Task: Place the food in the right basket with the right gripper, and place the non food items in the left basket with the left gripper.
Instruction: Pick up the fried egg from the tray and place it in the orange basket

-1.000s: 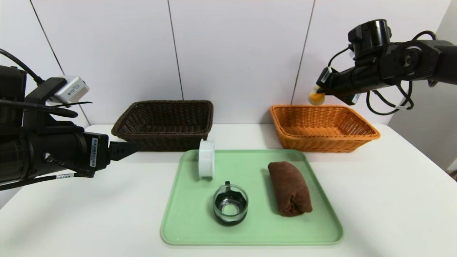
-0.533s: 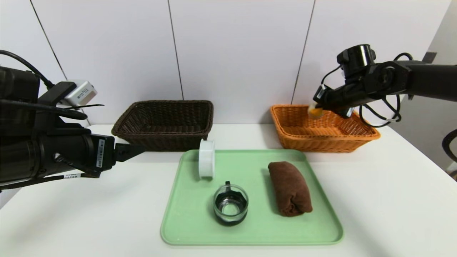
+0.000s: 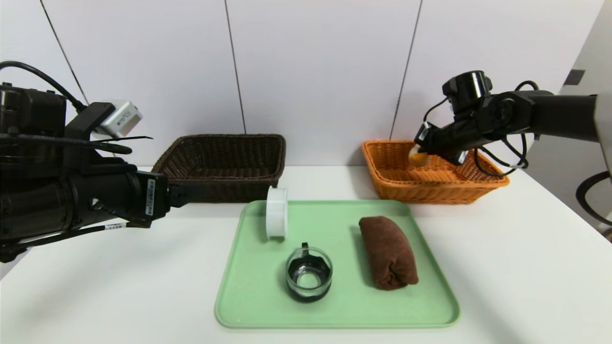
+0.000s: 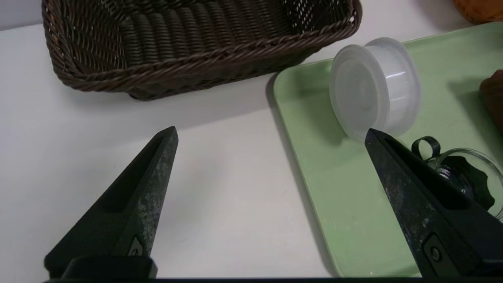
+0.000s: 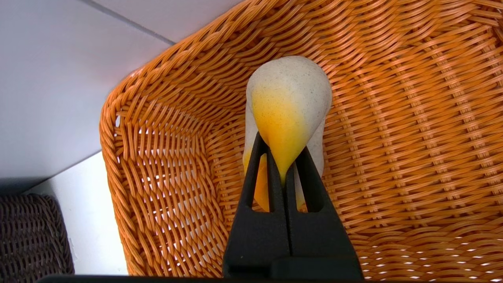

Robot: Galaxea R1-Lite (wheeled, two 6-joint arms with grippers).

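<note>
Food item (image 5: 289, 106): a soft, light, white-and-yellow piece, pinched at its narrow yellow end by the right claw (image 3: 415, 154) above the orange basket (image 3: 492, 181). Judged compressible; hold gently. The left claw (image 4: 271, 137), spread wide, hovers near the brown basket (image 4: 196, 67).

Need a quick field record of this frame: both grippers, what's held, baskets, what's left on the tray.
right gripper: shut on white-and-yellow food piece, inside the orange basket
left gripper: open, empty, above the table near the tray's left edge
brown basket: empty as far as visible
green tray: holds clear plastic container on its side, glass cup, rolled brown towel
</note>
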